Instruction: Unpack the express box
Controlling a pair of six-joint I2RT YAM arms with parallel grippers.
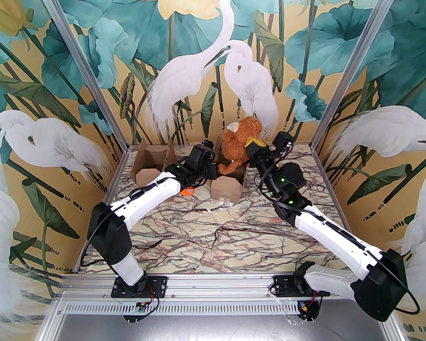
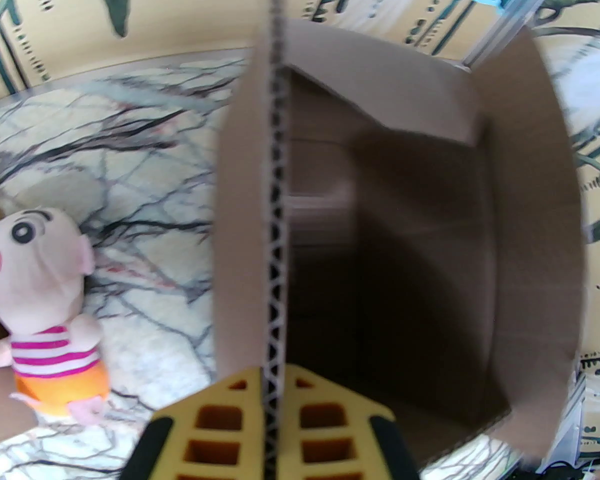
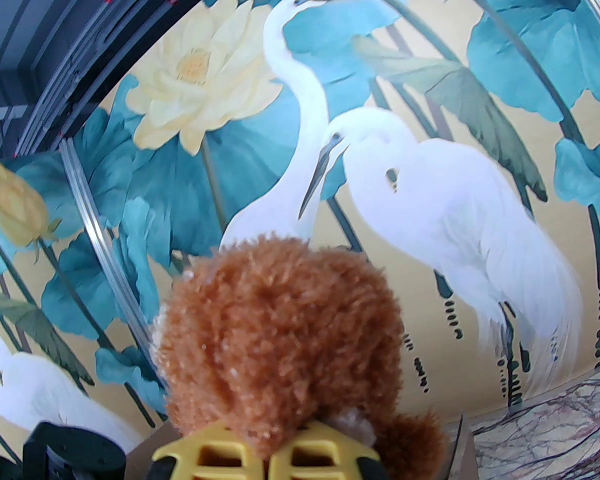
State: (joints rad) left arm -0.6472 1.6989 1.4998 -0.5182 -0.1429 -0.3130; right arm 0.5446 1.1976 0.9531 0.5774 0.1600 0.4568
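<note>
- My left end effector is pinched shut on the raw corrugated edge of an upright flap of the brown corrugated cardboard express box. The box sits open at the far middle of the marble-patterned table. The grip is thin and right at the edge, so if I pull sideways the flap can slide out from between the yellow fingers, or crease and tear.
- My right end effector is closed on the fluffy brown plush bear, held up above the box opening. I have mostly pile and soft stuffing, so the hold looks shallow to me. A quick swing could let the bear slip and drop back inside or onto the box rim.
- In the overhead view the bear's lower part hangs close to the box, and I cannot tell whether it is fully clear of the walls. If a leg catches a flap while I carry it off, the light box could be dragged or tipped, with my left hold the only thing bracing it.
- A small pink plush doll in a striped top and orange shorts lies on the table just beside the box, on my left arm's side. Shifting the box or lowering that arm carelessly could shove the doll or pin it.
- My two arms meet closely over the box, and swinging the bear leftwards risks a knock between them.
</note>
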